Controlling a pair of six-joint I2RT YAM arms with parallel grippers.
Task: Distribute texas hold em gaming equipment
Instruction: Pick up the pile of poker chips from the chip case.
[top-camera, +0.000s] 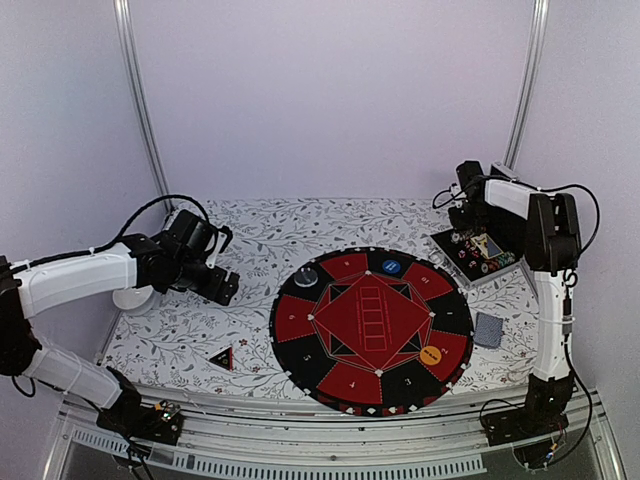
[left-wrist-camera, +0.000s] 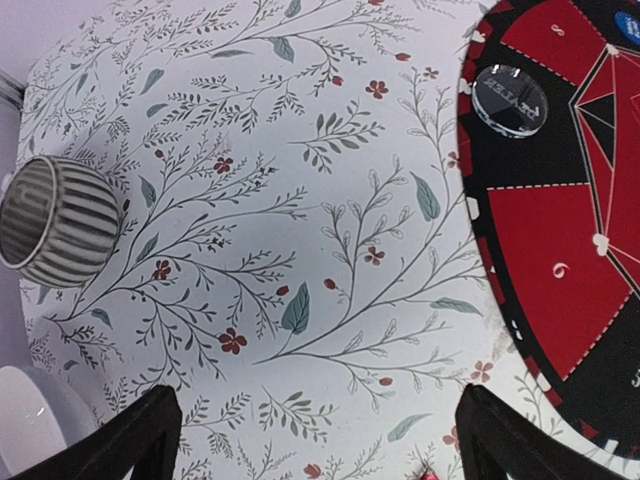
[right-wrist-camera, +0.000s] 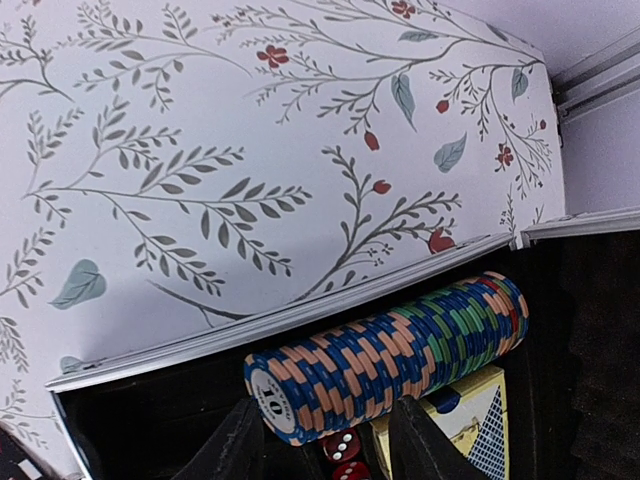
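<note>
A row of poker chips (right-wrist-camera: 390, 355), blue, orange and green, lies on its side in an open black case (top-camera: 478, 258) at the right. My right gripper (right-wrist-camera: 330, 430) hangs over it, open, its fingers (right-wrist-camera: 235, 445) straddling the row's near end; in the top view it (top-camera: 468, 238) is above the case. A grey-blue card stack (top-camera: 488, 330) lies right of the round mat. A blue disc (top-camera: 390, 267), an orange disc (top-camera: 431, 354) and a dark disc (top-camera: 305, 277) sit on the mat. A black-red triangle (top-camera: 221, 358) lies front left. My left gripper (top-camera: 222, 288) is open and empty above the cloth.
The large red-and-black mat (top-camera: 372, 330) fills the table's middle. A ribbed cup (left-wrist-camera: 55, 220) and a white bowl (top-camera: 130, 298) stand at the far left. Red dice (right-wrist-camera: 340, 450) and a card box (right-wrist-camera: 480, 420) lie in the case beside the chips.
</note>
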